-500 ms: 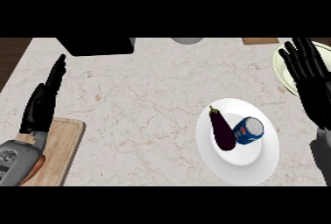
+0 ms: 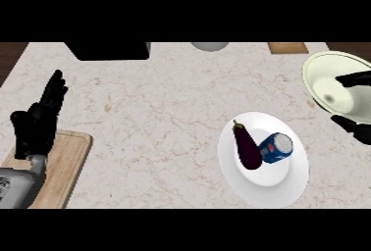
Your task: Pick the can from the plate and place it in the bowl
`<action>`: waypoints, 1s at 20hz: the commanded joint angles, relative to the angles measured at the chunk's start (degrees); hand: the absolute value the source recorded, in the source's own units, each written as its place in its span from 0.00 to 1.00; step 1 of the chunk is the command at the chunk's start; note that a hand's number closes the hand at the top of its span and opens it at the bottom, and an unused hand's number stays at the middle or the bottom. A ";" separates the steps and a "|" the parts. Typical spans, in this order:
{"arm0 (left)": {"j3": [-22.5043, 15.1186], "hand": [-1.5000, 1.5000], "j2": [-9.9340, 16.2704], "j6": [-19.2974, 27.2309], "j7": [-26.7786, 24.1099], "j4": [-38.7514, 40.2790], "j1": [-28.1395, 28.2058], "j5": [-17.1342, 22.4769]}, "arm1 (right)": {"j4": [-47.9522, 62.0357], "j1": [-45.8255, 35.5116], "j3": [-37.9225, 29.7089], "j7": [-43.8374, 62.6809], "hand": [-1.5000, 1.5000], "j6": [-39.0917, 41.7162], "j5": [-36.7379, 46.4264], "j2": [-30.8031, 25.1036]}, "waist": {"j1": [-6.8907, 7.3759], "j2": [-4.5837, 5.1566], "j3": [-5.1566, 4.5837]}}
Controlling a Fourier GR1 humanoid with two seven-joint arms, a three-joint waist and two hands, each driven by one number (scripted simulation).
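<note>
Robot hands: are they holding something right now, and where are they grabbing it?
Nothing is held. The left hand rests open near the left edge, and the right hand is over the bowl. The can lies untouched on the plate.

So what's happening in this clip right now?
Nothing is held yet. The blue can lies on its side on the white plate, next to a dark purple eggplant. The right hand shows at the right edge, over the cream bowl, only partly in view. The left hand rests open at the left, above a wooden cutting board.
</note>
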 commanded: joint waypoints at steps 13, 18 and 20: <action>5.23 0.50 -2.61 -5.35 0.64 -7.56 8.21 1.74 | -24.06 32.26 -9.16 1.54 0.00 -4.91 12.82 2.76 | 1.10 -0.14 0.38; 4.24 0.50 -5.05 -4.82 0.43 -7.87 8.17 -0.55 | -19.27 15.62 -8.47 12.65 0.00 0.64 11.45 -2.09 | 2.07 0.03 0.37; 6.03 0.50 -4.99 -6.38 1.12 -4.20 4.25 -0.59 | -17.84 11.17 -6.84 15.09 0.00 2.14 12.56 -2.01 | 1.81 0.11 0.37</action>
